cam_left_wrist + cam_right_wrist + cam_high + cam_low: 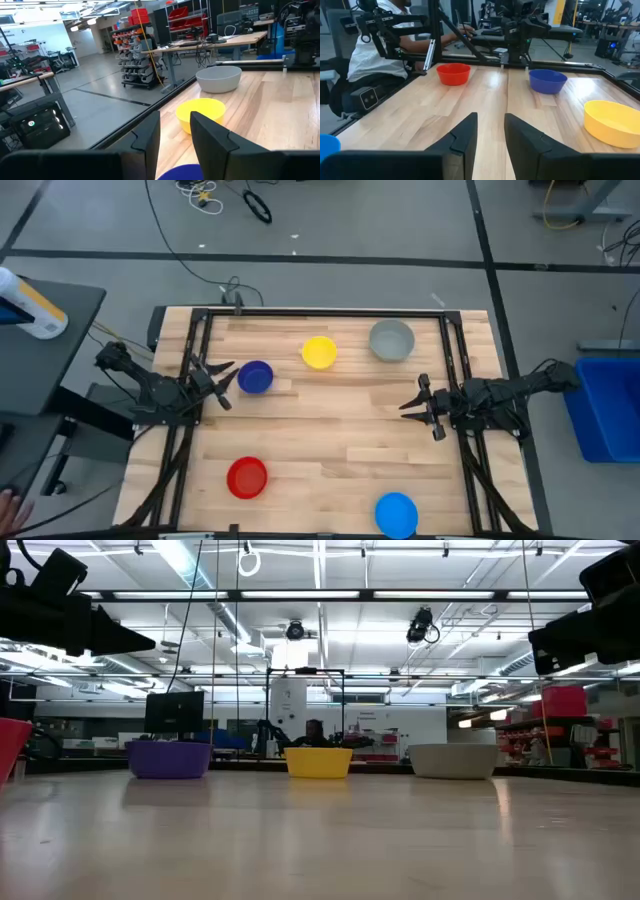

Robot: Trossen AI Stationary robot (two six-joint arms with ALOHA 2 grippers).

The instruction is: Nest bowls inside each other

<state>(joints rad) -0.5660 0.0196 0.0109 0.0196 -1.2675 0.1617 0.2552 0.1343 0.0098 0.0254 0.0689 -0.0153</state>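
Five bowls sat scattered on the wooden bench (330, 430), none nested, and I took the yellow bowl (319, 352) as my marker. The grey bowl (391, 340) stood just beside it toward the right arm; the dark blue bowl (255, 377) lay near it on the other side, a little nearer the front edge. The red bowl (247, 477) and the light blue bowl (396, 513) were well apart from it, down by the front edge.

The left tool (222, 383) hovered just beside the dark blue bowl, its fingers a narrow gap apart and holding nothing. The right tool (417, 403) hung out past the grey bowl — also slightly parted, empty, touching no bowl.

A seated person (380, 42) showed beyond the bench.
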